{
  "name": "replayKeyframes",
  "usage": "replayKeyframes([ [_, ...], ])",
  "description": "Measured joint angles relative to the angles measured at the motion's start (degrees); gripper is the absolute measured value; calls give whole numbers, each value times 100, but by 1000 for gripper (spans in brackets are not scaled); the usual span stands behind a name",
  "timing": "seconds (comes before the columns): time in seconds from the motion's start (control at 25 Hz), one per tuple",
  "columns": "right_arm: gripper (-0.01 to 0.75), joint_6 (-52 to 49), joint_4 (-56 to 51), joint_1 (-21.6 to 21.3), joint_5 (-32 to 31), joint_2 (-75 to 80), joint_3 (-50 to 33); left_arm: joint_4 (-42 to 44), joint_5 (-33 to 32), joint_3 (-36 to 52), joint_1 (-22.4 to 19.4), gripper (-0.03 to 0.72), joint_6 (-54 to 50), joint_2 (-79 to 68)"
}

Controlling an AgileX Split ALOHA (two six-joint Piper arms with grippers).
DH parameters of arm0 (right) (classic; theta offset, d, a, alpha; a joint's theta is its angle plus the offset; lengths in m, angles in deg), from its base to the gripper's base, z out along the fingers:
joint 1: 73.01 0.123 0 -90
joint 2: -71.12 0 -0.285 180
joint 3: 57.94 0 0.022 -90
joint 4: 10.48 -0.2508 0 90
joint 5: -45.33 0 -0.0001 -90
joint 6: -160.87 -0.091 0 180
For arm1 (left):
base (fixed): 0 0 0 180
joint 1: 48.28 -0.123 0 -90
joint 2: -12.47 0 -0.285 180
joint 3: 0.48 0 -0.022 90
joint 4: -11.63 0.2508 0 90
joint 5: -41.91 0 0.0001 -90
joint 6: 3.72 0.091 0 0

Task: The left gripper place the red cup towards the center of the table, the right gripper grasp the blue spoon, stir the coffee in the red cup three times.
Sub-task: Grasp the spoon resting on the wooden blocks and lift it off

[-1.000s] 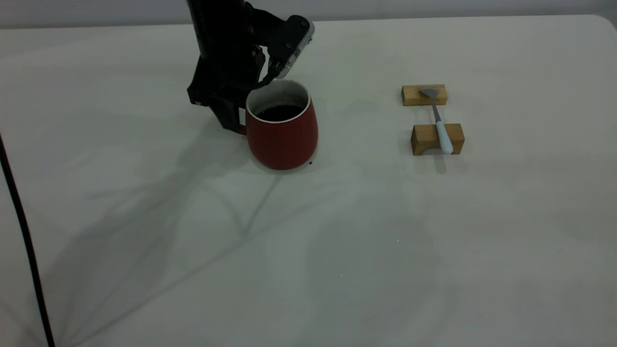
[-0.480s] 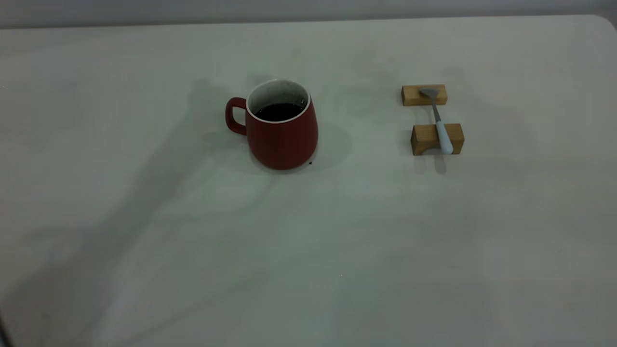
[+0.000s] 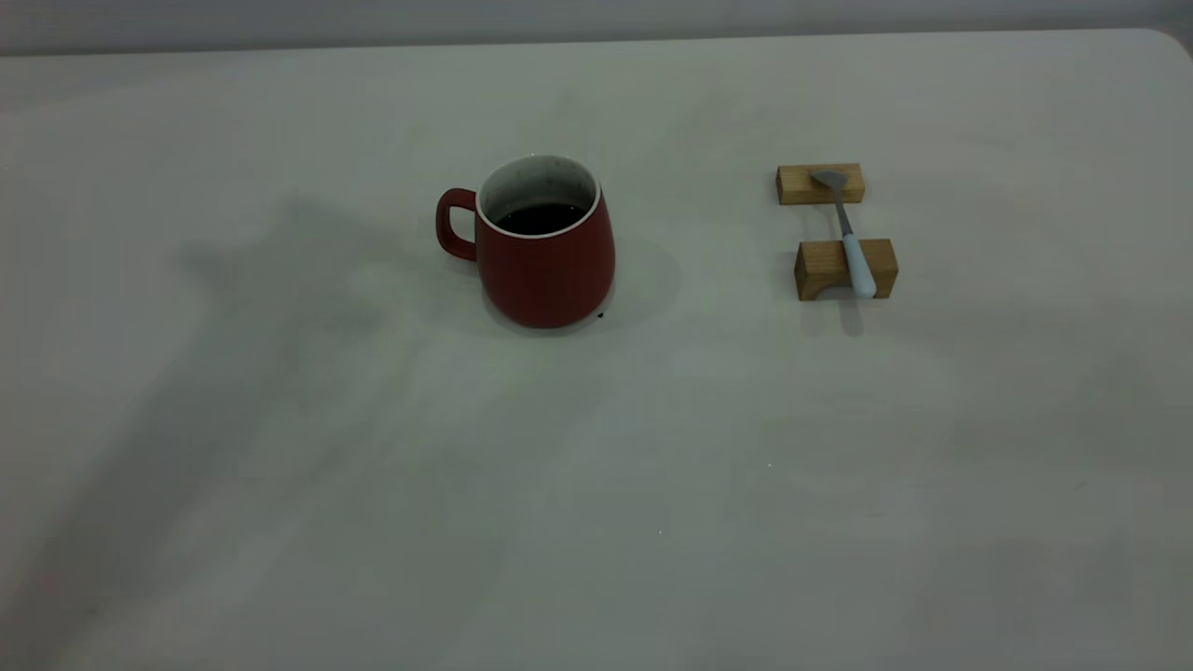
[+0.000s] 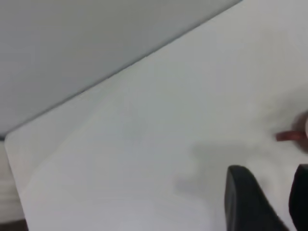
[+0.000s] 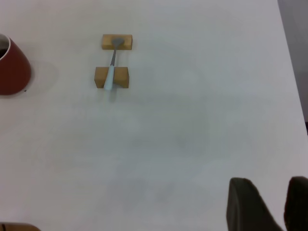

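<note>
The red cup (image 3: 545,270) stands upright near the middle of the table (image 3: 596,485), handle pointing left, with dark coffee (image 3: 541,218) inside. The blue spoon (image 3: 853,252) lies across two wooden blocks to the cup's right, its pale handle toward the front. Neither arm shows in the exterior view. In the left wrist view my left gripper (image 4: 272,168) is open and holds nothing; a sliver of the red cup's handle (image 4: 291,136) shows beyond it. My right gripper (image 5: 270,180) is open and holds nothing, far from the spoon (image 5: 111,70) and cup (image 5: 12,67).
The two tan blocks (image 3: 820,184) (image 3: 825,268) carry the spoon's bowl and handle. The table's right edge (image 5: 288,72) runs near my right gripper. A rounded table corner (image 4: 14,139) shows in the left wrist view.
About two seconds ago the left arm stood right behind the cup at its handle. It has since withdrawn out of the exterior view, and its shadow slid left. The cup and spoon stayed put.
</note>
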Motion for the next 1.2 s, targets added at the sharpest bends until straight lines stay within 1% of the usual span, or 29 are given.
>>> replayKeyframes([
  [0.08, 238, 0, 0, 0, 0, 0, 0, -53, 0, 620, 0, 274, -135, 631],
  [0.24, 238, 0, 0, 0, 0, 0, 0, -249, 0, 2288, 0, 245, -208, 2151],
  [0.4, 238, 0, 0, 0, 0, 0, 0, -378, 0, 3971, -16, 241, -351, 3875],
  [0.44, 238, 0, 0, 0, 0, 0, 0, -439, 0, 4377, -91, 241, -459, 4324],
  [0.52, 238, 0, 0, 0, 0, 0, 0, -533, 0, 5095, -438, 241, -704, 5104],
  [0.64, 238, 0, 0, 0, 0, 0, 0, -577, 27, 6097, -1256, 241, -956, 6188],
  [0.72, 238, 0, 0, 0, 0, 0, 0, -601, 32, 6670, -1641, 241, -1055, 6917],
  [0.8, 238, 0, 0, 0, 0, 0, 0, -621, 39, 7075, -1890, 241, -1159, 7521],
  [0.88, 238, 0, 0, 0, 0, 0, 0, -652, 39, 7389, -2005, 241, -1226, 8044],
  [1.04, 238, 0, 0, 0, 0, 0, 0, -906, 162, 7792, -2037, 241, -1231, 8647],
  [1.2, 238, 0, 0, 0, 0, 0, 0, -1065, 193, 7949, -2037, 241, -1119, 9049],
])
